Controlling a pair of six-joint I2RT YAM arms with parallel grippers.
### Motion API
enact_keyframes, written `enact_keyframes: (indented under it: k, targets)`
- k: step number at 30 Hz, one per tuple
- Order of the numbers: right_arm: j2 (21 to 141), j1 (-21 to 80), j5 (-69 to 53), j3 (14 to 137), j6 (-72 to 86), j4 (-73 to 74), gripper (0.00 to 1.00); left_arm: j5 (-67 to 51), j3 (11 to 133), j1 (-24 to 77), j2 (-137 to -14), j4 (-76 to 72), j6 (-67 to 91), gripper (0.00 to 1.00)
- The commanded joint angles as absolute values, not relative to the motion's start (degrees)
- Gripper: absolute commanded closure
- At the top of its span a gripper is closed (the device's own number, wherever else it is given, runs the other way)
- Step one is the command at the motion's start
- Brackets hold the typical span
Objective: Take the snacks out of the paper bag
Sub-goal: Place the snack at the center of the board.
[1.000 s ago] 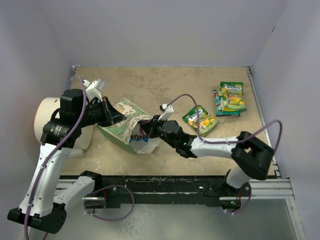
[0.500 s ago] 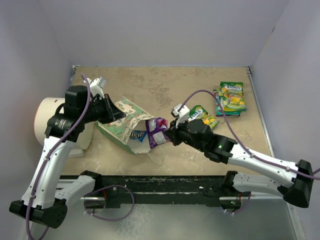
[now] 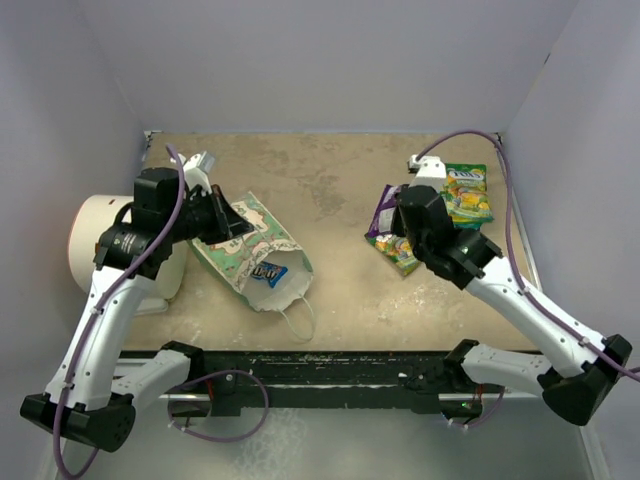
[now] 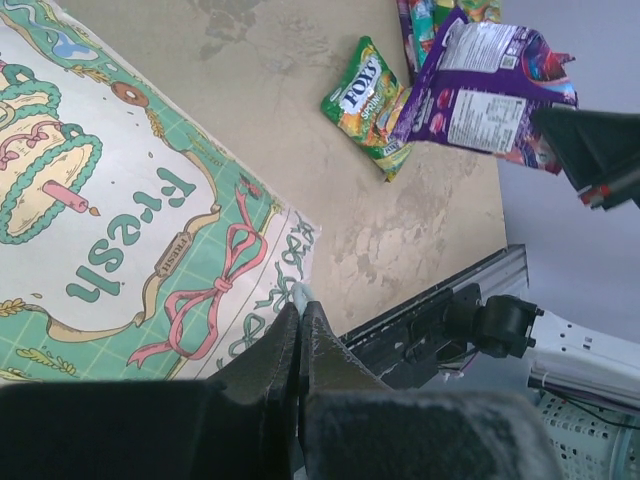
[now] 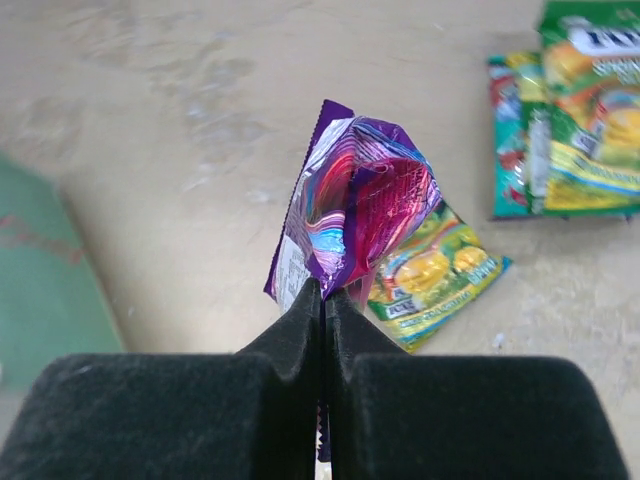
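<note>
Your right gripper (image 5: 322, 292) has its jaws clamped on the lower edge of the purple packet (image 5: 355, 205), held in the air above a green packet (image 5: 432, 278) on the table (image 3: 330, 170). Your left gripper (image 4: 300, 318) is closed, pinching the handle of the paper bag (image 4: 120, 230), which lies on its side. With the stacked packets (image 3: 462, 195) by the far right corner, most look out; the blue bar wrapper (image 3: 268, 271) sits in the bag's mouth, yet to come
</note>
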State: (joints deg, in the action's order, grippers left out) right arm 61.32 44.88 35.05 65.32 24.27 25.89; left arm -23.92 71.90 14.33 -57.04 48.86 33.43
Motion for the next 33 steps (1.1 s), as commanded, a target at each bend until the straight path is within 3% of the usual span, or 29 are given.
enact_keyframes:
  k: [1, 6, 12, 19, 33]
  targets:
    - [61.69, 36.91, 35.05, 64.89, 39.05, 21.95, 1.00, -25.60, 74.26, 14.48, -57.65, 46.22, 33.53, 1.00]
    - [59.78, 29.23, 26.61, 53.23, 49.60, 6.15, 1.00, -26.76, 74.51, 14.50, -57.39, 45.97, 33.38, 1.00]
    - [61.24, 25.04, 26.36, 43.71, 59.35, -3.88, 1.00, -27.24, 75.61, 14.48, -57.57, 46.66, 32.73, 1.00]
    - [63.35, 23.27, 26.86, 33.11, 59.78, -20.96, 1.00, -28.73, 75.77, 14.50, -57.96, 46.17, 33.02, 1.00]
    - [68.45, 22.60, 31.83, 22.63, 67.55, -21.20, 1.00, -29.11, 75.71, 14.50, -58.12, 45.96, 33.23, 1.00]
